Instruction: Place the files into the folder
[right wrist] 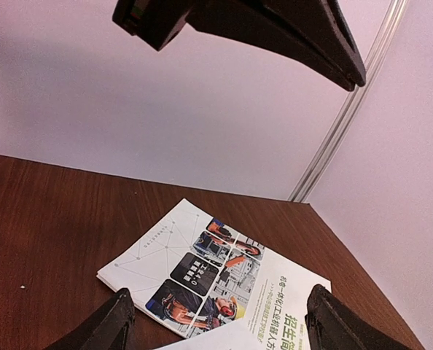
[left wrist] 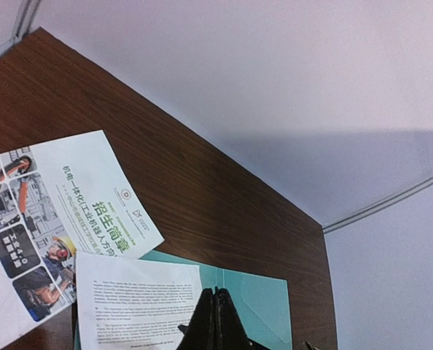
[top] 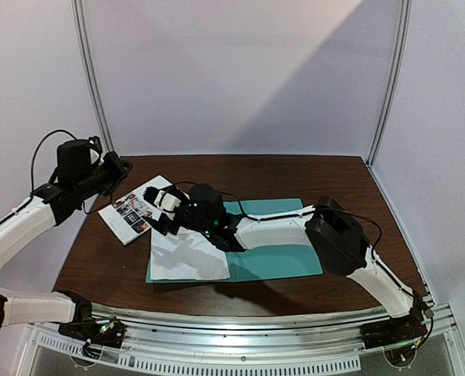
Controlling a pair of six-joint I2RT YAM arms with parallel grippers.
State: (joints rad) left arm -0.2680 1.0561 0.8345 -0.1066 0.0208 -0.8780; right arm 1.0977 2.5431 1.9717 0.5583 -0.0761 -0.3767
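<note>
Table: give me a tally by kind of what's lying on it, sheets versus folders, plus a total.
Sheets: 2 (text sheet, picture sheet)
Folder: 1
Total: 3

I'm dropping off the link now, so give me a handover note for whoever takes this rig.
Left claw: shut, empty, raised at the left of the table.
Right claw: open, empty, over the colourful sheet.
Done: text sheet lies on the open folder.
Left: colourful sheet lies on the table, left of the folder; it has yet to go in.
</note>
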